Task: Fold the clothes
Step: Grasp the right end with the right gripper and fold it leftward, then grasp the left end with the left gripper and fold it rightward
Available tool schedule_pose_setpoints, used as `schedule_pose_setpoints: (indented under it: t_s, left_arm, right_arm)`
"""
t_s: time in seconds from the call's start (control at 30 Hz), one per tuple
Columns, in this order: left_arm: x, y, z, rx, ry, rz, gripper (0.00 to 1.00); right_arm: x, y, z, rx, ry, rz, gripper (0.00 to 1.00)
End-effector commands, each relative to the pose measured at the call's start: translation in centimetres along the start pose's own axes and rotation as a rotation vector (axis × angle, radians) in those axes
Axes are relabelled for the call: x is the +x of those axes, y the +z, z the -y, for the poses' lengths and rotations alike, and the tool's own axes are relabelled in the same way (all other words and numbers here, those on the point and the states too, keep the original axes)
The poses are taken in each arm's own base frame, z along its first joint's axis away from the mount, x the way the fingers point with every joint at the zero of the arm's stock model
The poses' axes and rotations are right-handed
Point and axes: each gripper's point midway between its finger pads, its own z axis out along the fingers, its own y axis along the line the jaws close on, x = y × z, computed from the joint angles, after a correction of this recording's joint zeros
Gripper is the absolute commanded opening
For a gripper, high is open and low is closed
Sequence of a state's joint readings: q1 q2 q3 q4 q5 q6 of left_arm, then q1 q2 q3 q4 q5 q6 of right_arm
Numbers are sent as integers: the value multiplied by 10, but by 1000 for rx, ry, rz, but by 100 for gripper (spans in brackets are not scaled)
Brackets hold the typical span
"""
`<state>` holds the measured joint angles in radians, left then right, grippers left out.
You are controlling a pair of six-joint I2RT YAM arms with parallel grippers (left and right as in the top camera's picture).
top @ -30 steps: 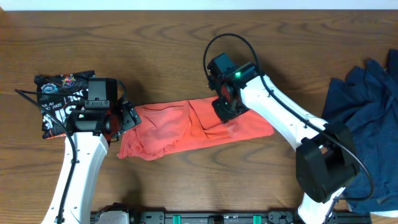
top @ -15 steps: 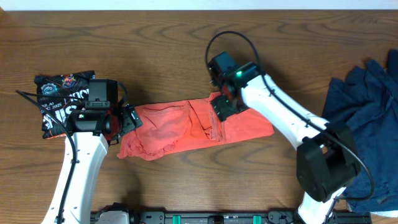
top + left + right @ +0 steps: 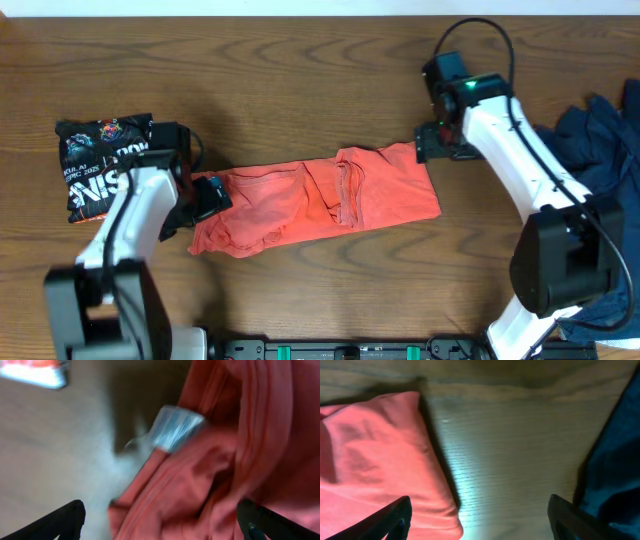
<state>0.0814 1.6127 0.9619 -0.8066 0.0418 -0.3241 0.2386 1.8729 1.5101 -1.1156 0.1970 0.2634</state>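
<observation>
L arm (image 3: 132, 218): smooth white shell links. Boxy blk wrist block (image 3: 168, 140) just behind L end effector (image 3: 206, 198). The end effector is blk w/ a small blue patch (image 3: 213, 185). Thin blk L cable (image 3: 196, 148) curves beside the wrist block. L fingertips (image 3: 64, 520): matte blk, wedge-shaped, blurred.

R arm (image 3: 515, 150): same white shell. Big blk rounded joint (image 3: 565, 268) far back from R end effector (image 3: 430, 142), which is also blk. Blk camera box (image 3: 447, 70) just behind it, green LED (image 3: 467, 84) lit beside the box. Blk R cable loop (image 3: 470, 21) arcs off the wrist. R fingertips (image 3: 390, 519): blk, tapered.

Screws/markings too small to tell.
</observation>
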Motion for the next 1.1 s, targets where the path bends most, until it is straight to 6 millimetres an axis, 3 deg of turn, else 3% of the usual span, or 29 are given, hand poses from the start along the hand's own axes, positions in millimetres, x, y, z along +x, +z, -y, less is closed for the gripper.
schedule_pose_setpoints:
  t_s: [0.0, 0.2, 0.3, 0.53, 0.63, 0.9, 1.07]
  left_arm:
    - [5, 22, 10, 51, 91, -68, 98]
    - [11, 51, 34, 169, 148, -152, 98]
    - [17, 60, 33, 166, 142, -192, 96]
    - [17, 56, 33, 167, 143, -188, 26]
    - [13, 52, 34, 172, 145, -171, 9]
    - [-4, 33, 29, 190, 111, -113, 6]
    - [-25, 10, -2, 165, 14, -55, 6]
  right_arm:
    - [-5, -9, 4, -37, 45, 19, 85]
    - [-5, -9, 4, -37, 47, 20, 85]
    - [-5, -9, 5, -37, 47, 20, 85]
    - [-5, -9, 5, -36, 47, 20, 85]
    - [-5, -9, 5, -36, 47, 19, 85]
    - [-5, -9, 5, -35, 47, 17, 85]
    - [-5, -9, 6, -32, 43, 19, 85]
